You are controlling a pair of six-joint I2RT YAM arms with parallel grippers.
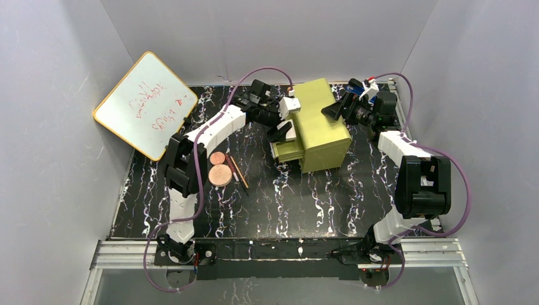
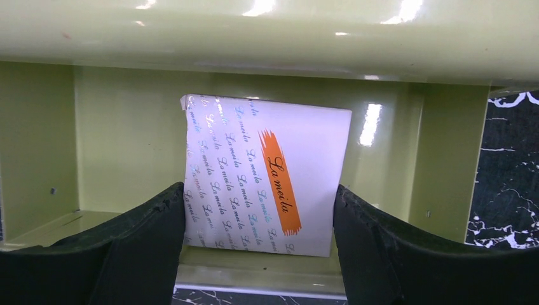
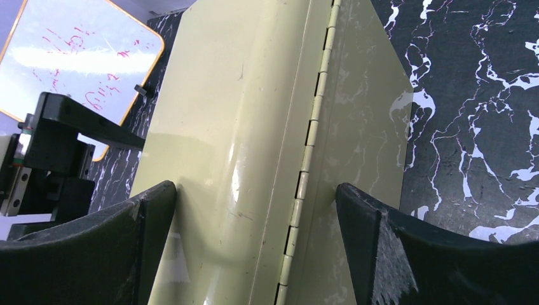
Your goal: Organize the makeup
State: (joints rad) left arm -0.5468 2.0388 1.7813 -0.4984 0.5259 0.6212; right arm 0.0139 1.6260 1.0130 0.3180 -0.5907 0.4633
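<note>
- At the far middle of the black marbled surface (image 1: pixel 305 203) stands the yellow-green drawer box (image 1: pixel 324 127), with one drawer (image 1: pixel 287 151) pulled out on its left side.
- The left gripper (image 2: pixel 259 203) reaches into that drawer. Its fingers (image 2: pixel 152 241) are clamped on the two side edges of the palette (image 2: pixel 267 178).
- The palette is white and square, with an orange brush-stroke mark and script lettering. It sits slightly askew between the fingers, inside the drawer's green walls.
- The right gripper (image 3: pixel 255 197) is at the far right side of the box, its fingers (image 3: pixel 127 248) spread wide to straddle the hinged edge. One fingertip lies beside each face, but I cannot tell whether they press on the box.
- The smaller disc (image 1: pixel 218 158) and the larger disc (image 1: pixel 220 175), both copper-pink, lie on the surface to the left of the box. They touch or nearly touch, with the larger one nearer the arm bases.
- Two thin sticks (image 1: pixel 232 168) lie just to the right of the discs, roughly parallel and slanting toward the near right.
- The yellow-rimmed whiteboard (image 1: pixel 146 105) leans against the far left wall, with red writing on it.
</note>
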